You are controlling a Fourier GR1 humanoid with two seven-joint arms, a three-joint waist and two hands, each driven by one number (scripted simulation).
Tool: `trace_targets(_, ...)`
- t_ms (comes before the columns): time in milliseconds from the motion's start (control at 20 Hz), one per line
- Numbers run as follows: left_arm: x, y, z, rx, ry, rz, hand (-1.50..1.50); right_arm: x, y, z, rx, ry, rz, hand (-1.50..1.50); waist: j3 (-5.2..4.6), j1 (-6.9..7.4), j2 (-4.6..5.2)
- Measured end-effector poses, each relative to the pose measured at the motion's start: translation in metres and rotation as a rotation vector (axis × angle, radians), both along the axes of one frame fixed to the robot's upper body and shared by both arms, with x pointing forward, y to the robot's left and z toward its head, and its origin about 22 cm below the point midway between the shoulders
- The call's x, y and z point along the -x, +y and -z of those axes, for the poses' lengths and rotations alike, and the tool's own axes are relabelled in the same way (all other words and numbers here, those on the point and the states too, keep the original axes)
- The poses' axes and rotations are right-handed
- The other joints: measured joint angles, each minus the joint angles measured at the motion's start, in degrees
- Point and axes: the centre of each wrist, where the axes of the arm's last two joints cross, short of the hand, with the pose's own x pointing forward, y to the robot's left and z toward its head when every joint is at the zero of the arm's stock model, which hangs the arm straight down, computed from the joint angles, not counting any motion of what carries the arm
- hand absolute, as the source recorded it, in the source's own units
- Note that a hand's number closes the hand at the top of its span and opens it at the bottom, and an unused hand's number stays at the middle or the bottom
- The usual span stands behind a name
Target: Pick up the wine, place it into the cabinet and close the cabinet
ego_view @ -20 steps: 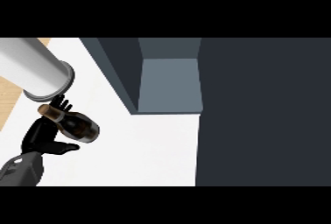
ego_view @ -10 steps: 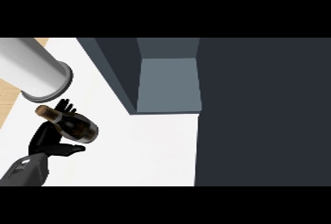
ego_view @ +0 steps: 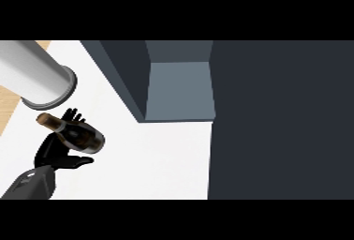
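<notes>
A dark wine bottle (ego_view: pixel 79 136) with a brown neck stands on the white counter (ego_view: pixel 152 159) at the lower left. It stands upright, neck pointing up and left in the view. My left hand (ego_view: pixel 54 151) is open round it from the left, with the fingers showing behind the bottle and the thumb near its base. The dark grey cabinet (ego_view: pixel 124 70) stands up and to the right of the hand, and its lighter inside (ego_view: pixel 178 89) is open to view. My right hand does not show.
A thick light-grey cylinder (ego_view: pixel 31 70) slants in from the upper left, ending just above the bottle's neck. A broad dark panel (ego_view: pixel 276 117) fills the right side of the view. A strip of wooden floor (ego_view: pixel 10 110) shows beyond the counter's left edge.
The bottle has stayed where it stood, not yet in my left hand's grasp. The hand itself has moved to the right, closer round the bottle.
</notes>
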Motion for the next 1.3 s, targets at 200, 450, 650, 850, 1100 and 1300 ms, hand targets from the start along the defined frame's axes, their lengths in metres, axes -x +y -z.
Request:
trace_targets(200, 0.001, 0.001, 0.0, 0.015, 0.008, -0.008, 1.5, 0.002, 0.0, 0.001, -0.005, -0.003, -0.004, -1.5, -0.02, -0.16, 0.04)
trace_targets(450, 0.006, -0.004, 0.007, 0.025, 0.007, 0.003, 1.5, 0.001, 0.0, 0.001, -0.007, -0.004, -0.001, -1.5, 0.0, -0.19, 0.05)
trace_targets(650, 0.006, -0.004, 0.007, 0.028, 0.001, 0.013, 1.5, 0.0, -0.001, -0.002, -0.003, -0.003, -0.001, -1.5, 0.05, -0.12, -0.01)
trace_targets(850, 0.004, -0.007, 0.006, 0.023, -0.015, 0.021, 1.5, -0.001, -0.003, -0.001, 0.006, -0.003, -0.001, -1.5, 0.1, -0.19, -0.02)
trace_targets(1100, 0.019, -0.026, 0.023, 0.019, -0.108, -0.061, 1.5, 0.001, -0.004, 0.003, 0.002, 0.005, 0.018, -1.5, 0.79, 0.97, -0.88)
trace_targets(1300, 0.04, -0.038, 0.036, 0.02, -0.171, -0.14, 1.5, 0.001, -0.004, 0.002, 0.004, 0.01, 0.035, -1.5, 1.24, 1.89, -1.45)
